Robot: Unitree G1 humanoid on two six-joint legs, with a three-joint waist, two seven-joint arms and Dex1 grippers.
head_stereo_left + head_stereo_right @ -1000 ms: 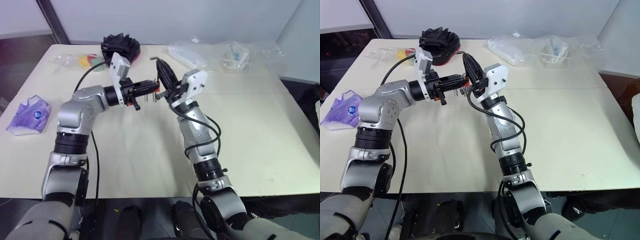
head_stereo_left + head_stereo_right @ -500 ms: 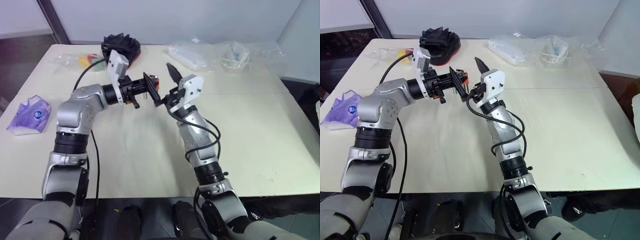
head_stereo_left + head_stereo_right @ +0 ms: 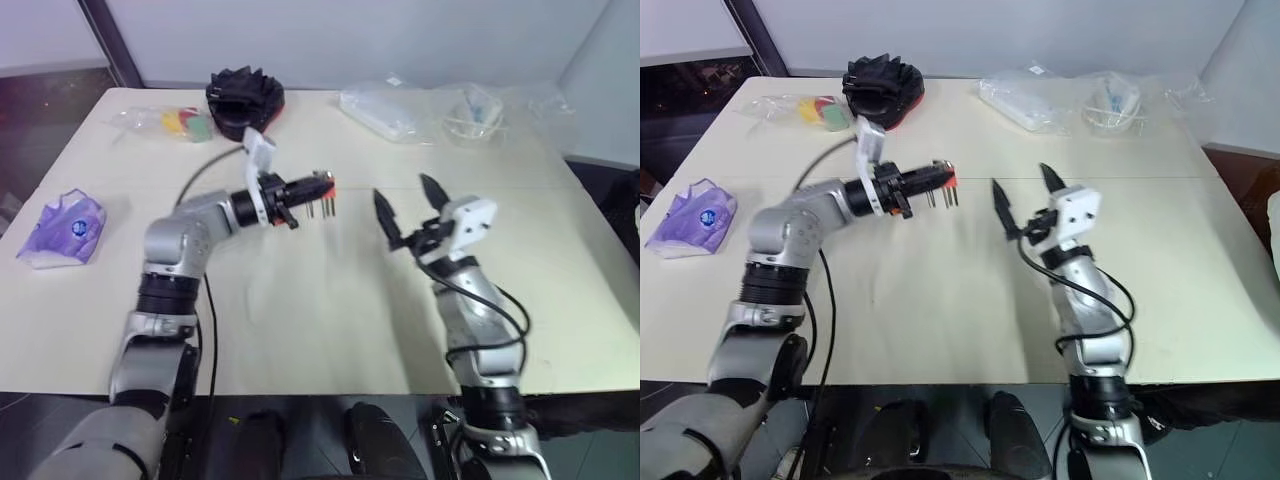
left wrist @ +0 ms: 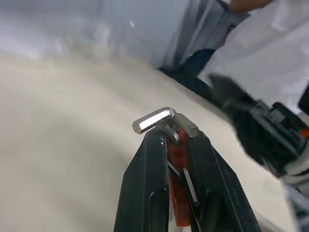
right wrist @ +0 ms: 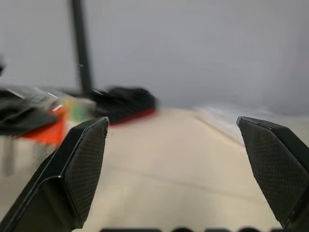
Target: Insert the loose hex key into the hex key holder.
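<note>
Left gripper (image 3: 318, 186): fingers pressed together, pinching the hex key holder (image 3: 326, 184) above the pale counter (image 3: 300, 300), near its middle. Held clear of the counter surface, not resting on it. Gripper pointed roughly level, toward the robot's right.

Hex key holder: orange-red block clamped between the two black fingers (image 4: 145, 193), seen edge-on in the left wrist view (image 4: 176, 183). Several short grey keys hanging down from the block in the head views. At the block's outer end, bent grey metal key ends (image 4: 164, 121) projecting past the fingertips. Cannot tell whether one of these is the loose hex key; no separate key discernible lying on the counter.

Right gripper (image 3: 410, 205): fingers spread wide, nothing between them. Positioned to the right of the holder, apart from it, tips angled upward. Right wrist view: both fingers (image 5: 77, 164) far apart, with the orange-red holder blurred (image 5: 46, 128) off to one side beyond them.

Other items on the counter:
- Black and red object (image 3: 245, 98) at the far edge, behind the left arm.
- Clear bag with yellow, red and green contents (image 3: 170, 122) just beside it, toward the left.
- Clear plastic bags (image 3: 430, 105) along the far right edge.
- Purple and clear packet (image 3: 60, 228) near the left edge, well apart from both grippers.
</note>
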